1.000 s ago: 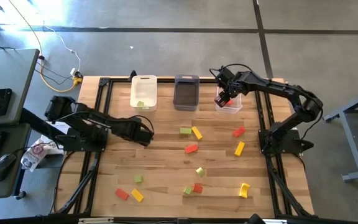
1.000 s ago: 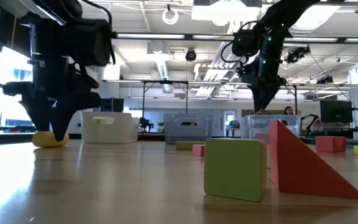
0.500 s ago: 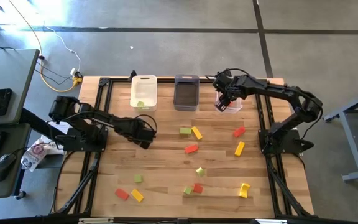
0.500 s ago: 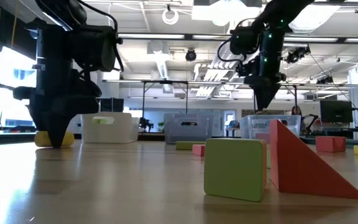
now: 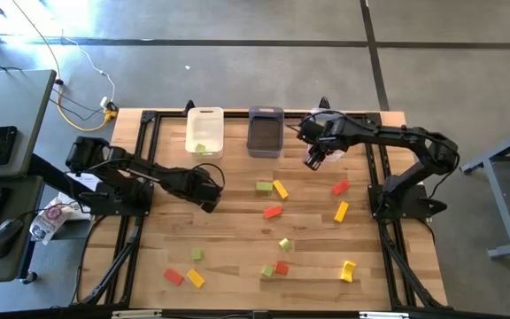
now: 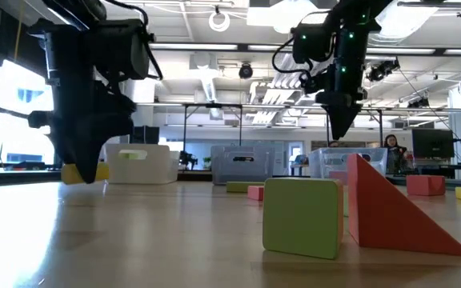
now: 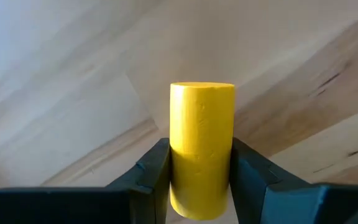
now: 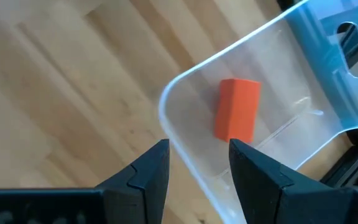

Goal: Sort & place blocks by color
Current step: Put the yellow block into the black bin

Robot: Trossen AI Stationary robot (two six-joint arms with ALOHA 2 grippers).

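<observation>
Red, yellow and light green blocks lie scattered on the wooden table (image 5: 237,230). My left gripper (image 5: 207,192) sits left of centre, shut on a yellow cylinder (image 7: 202,149). My right gripper (image 5: 312,160) hangs open and empty over the near left corner of the clear bin (image 5: 330,147); in its wrist view the fingers frame that corner (image 8: 197,168). A red block (image 8: 237,109) lies flat on the clear bin's floor. One green block (image 5: 201,148) rests in the white bin (image 5: 204,131). The dark grey bin (image 5: 266,132) stands between the two. My left gripper pinches the yellow cylinder across its round side, near its lower end (image 7: 199,186), one finger (image 7: 155,169) on each flank. The fingers come from above, pointing down. The cylinder's far end (image 7: 202,93) sticks out past the fingertips above the table; in the low view it (image 6: 74,172) seems just off the wood.
Loose blocks: green (image 5: 264,187), yellow (image 5: 280,189), red (image 5: 273,212), red (image 5: 340,188), yellow (image 5: 341,211); several more lie near the table's near edge (image 5: 273,268). A green cube (image 6: 304,216) and red wedge (image 6: 390,212) stand close to the low camera. A desk stands beyond the table's left edge.
My right gripper has moved from over the clear bin toward the table's near-left, stopping over the bin's corner. My left gripper has shifted slightly toward the right with the yellow cylinder, which now sits a bit higher in the low view.
</observation>
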